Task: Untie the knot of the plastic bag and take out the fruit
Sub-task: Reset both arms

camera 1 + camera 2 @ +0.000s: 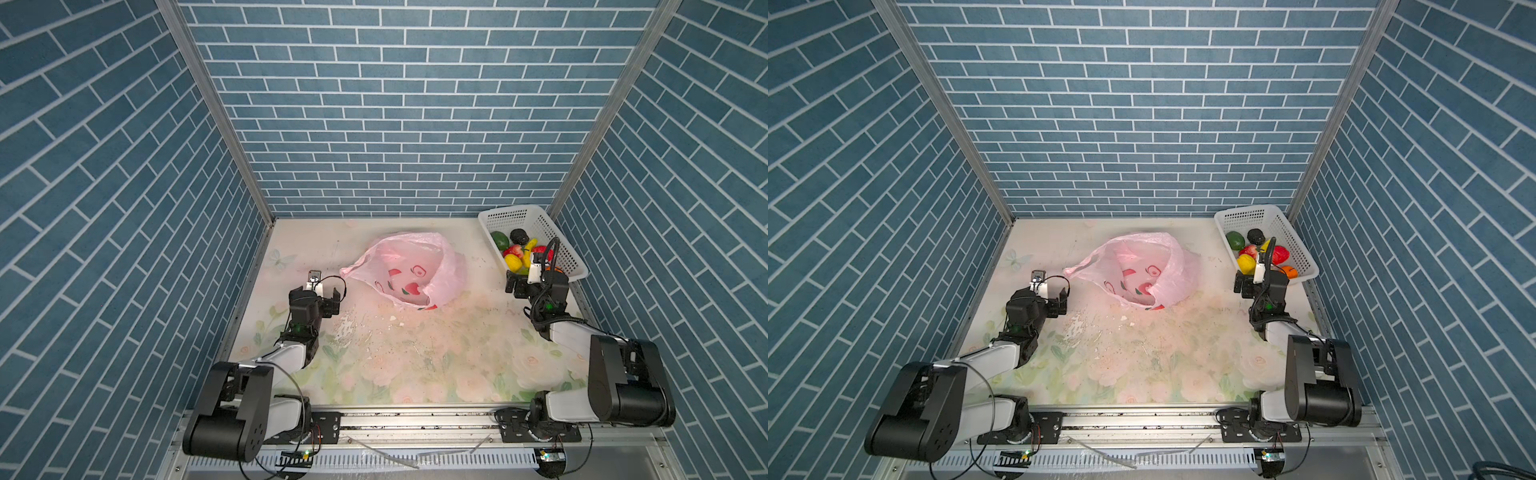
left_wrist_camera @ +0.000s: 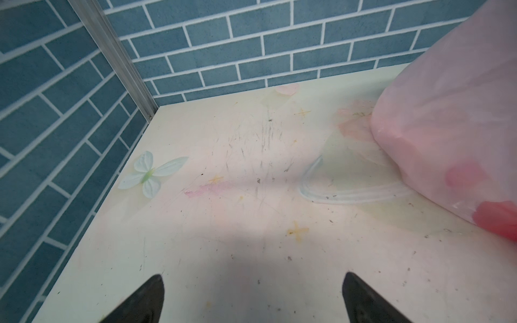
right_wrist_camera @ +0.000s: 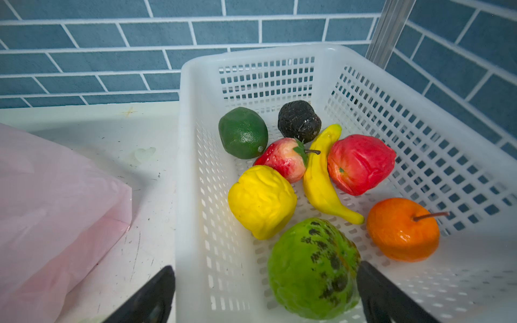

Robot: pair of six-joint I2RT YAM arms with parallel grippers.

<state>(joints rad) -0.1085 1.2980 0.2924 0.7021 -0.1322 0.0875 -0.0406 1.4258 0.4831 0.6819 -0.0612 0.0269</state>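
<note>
My left end effector (image 2: 253, 279) stood spread wide and held nothing, poised over bare surface (image 2: 237, 223) at roughly 9 o'clock from the plastic bag (image 1: 409, 266). In both top views the bag lay crumpled in the 12 o'clock half of the surface with its mouth gaping, and one loose handle (image 1: 353, 271) trailed toward 9 o'clock (flat red prints showed on its inner wall).

My right end effector (image 3: 265, 268) was spread just as wide and was also empty. It hung at the near end of the white basket (image 3: 190, 84), which sat in the 2 o'clock corner. One finger stood outside the basket's wall and the other above a mottled green fruit (image 3: 310, 268); whether it touched, I could not tell.

The fruit (image 1: 519, 253) lay in that basket: a green lime (image 3: 242, 132), a dark round piece (image 3: 298, 120), a strawberry (image 3: 282, 159), a banana (image 3: 321, 179), a red apple (image 3: 359, 163), a yellow lemon (image 3: 261, 201), an orange (image 3: 402, 229) and the mottled green fruit.
</note>
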